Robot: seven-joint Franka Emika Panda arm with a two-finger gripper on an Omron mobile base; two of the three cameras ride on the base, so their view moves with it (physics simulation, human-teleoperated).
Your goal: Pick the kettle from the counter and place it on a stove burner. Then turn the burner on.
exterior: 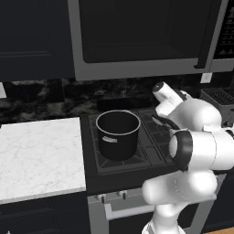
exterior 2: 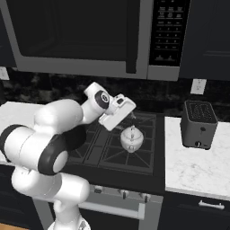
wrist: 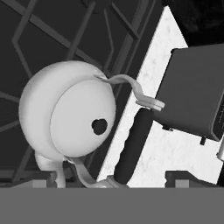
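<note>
Hand view: kettle (wrist: 65, 116) sits on the stove burner (exterior 2: 117, 150), gripper (wrist: 113, 179) spread apart; we lift straight off its handle

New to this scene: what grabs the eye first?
The small squat silver kettle with its arched handle sits on the right-hand black grate of the cooktop, under the open white gripper. A large black cylindrical pot stands on the left grate. A dark grey toaster stands on the white counter to the right.
</note>
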